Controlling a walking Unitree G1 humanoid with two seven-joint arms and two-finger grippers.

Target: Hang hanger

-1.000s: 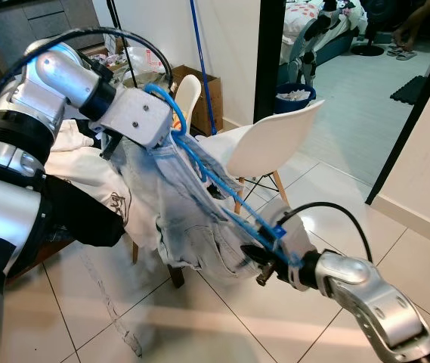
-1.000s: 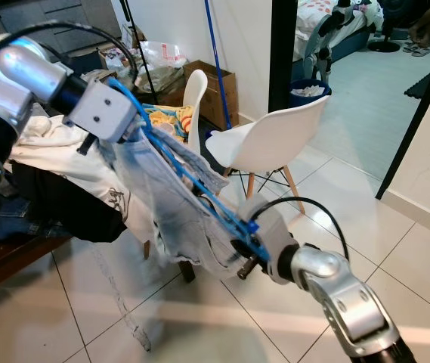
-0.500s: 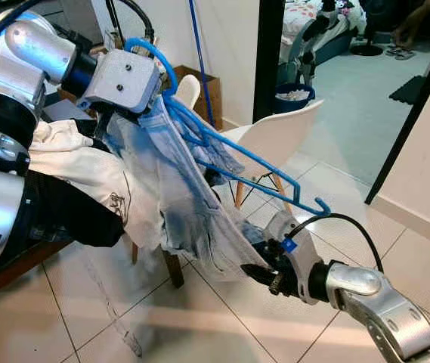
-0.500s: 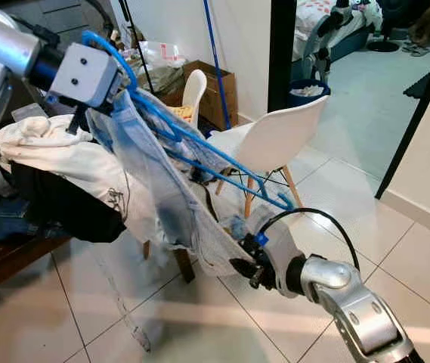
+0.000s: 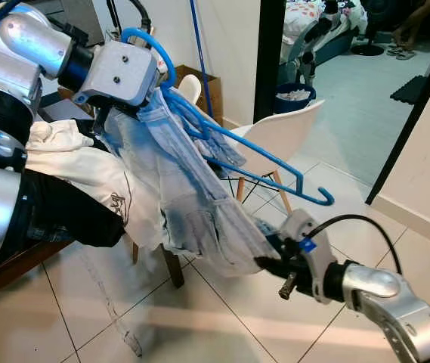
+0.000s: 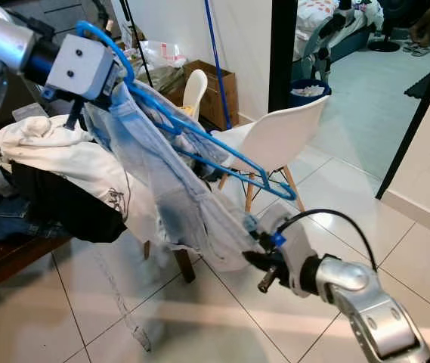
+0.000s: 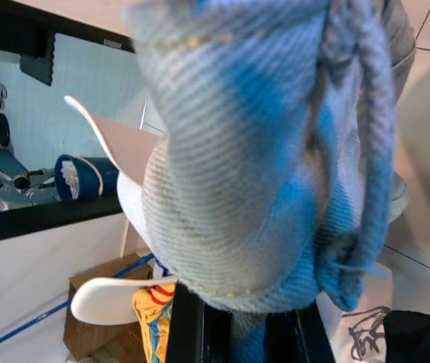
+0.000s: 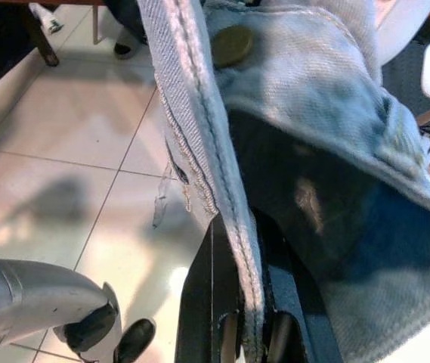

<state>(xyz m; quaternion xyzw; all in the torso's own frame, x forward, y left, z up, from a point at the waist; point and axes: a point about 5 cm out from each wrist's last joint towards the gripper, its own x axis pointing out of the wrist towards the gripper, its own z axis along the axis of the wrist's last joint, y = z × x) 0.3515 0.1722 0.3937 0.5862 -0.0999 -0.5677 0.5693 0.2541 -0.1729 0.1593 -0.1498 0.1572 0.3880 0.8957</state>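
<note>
A blue plastic hanger (image 5: 260,155) slants down from the upper left, its lower end (image 5: 317,200) free in the air. Pale washed jeans (image 5: 192,204) hang between my grippers, the hanger partly inside their waist. My left gripper (image 5: 135,113) is held high at the left, shut on the jeans' waistband with denim (image 7: 260,151) bunched over its fingers (image 7: 188,333). My right gripper (image 5: 266,263) is low at the right, shut on the jeans' waistband. In the right wrist view the stitched denim edge (image 8: 215,174) runs between the black fingers (image 8: 203,302), beside a metal button (image 8: 232,45).
A white chair (image 5: 275,140) stands just behind the jeans. White and black clothes (image 5: 78,174) are piled on a low dark bench at the left. A cardboard box (image 5: 207,87) and a blue pole lean by the wall. A black door frame (image 5: 269,53) opens onto another room.
My left arm has lifted the hanger, whose lower end has left the right gripper and risen. My right gripper has moved slightly right, pulling the jeans' edge taut.
</note>
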